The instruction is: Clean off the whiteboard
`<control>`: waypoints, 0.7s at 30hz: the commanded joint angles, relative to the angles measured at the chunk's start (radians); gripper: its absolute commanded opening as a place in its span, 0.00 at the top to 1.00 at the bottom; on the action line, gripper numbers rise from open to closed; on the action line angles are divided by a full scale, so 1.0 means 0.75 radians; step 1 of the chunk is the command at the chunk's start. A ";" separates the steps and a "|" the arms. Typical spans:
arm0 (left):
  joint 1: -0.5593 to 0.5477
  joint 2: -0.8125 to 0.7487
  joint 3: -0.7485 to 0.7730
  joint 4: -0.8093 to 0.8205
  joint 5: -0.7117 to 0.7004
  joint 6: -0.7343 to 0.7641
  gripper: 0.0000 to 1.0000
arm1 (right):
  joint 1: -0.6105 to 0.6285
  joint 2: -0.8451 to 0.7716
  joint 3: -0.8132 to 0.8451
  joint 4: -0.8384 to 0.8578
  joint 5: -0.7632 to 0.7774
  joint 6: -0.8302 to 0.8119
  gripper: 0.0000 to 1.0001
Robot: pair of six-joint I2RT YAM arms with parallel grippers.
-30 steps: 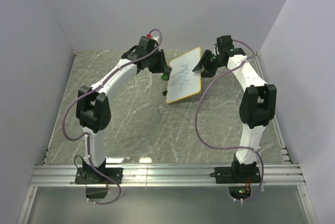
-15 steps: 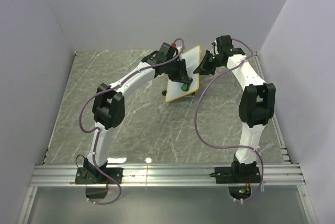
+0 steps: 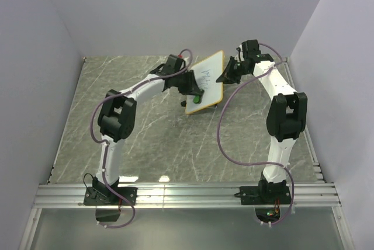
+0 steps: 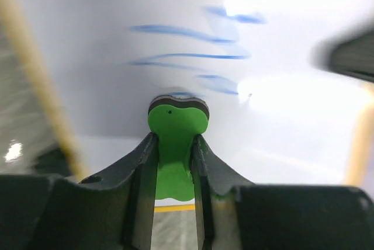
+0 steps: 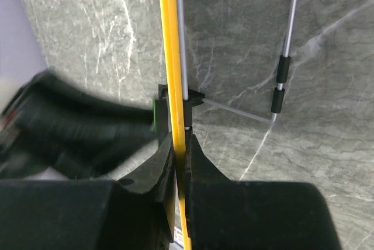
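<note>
**Eraser against the board, frame pinched from the right**

I see the whiteboard (image 3: 205,82) propped at a tilt on its wire stand (image 5: 286,45), toward the far side of the bench (image 3: 146,139) and between my two arms. My right fingers (image 3: 224,77) are clenched on its yellow frame, edge-on. My left fingers (image 3: 194,91) grasp the green eraser (image 4: 175,124), whose dark face sits against the white surface near the board's lower end. Blue scribbles (image 4: 187,31) lie just beyond the eraser, blurred in the left wrist view.
</note>
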 commanded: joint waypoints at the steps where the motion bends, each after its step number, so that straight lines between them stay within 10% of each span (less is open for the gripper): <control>1: 0.047 0.014 -0.193 0.052 -0.024 -0.019 1.00 | -0.002 0.012 -0.003 -0.111 0.114 0.014 1.00; 9: 0.053 0.007 -0.251 0.119 0.015 -0.046 1.00 | -0.002 0.028 0.030 -0.123 0.101 0.012 1.00; 21: -0.117 0.161 0.350 -0.007 0.128 -0.126 1.00 | 0.004 0.034 -0.021 -0.089 0.067 0.022 1.00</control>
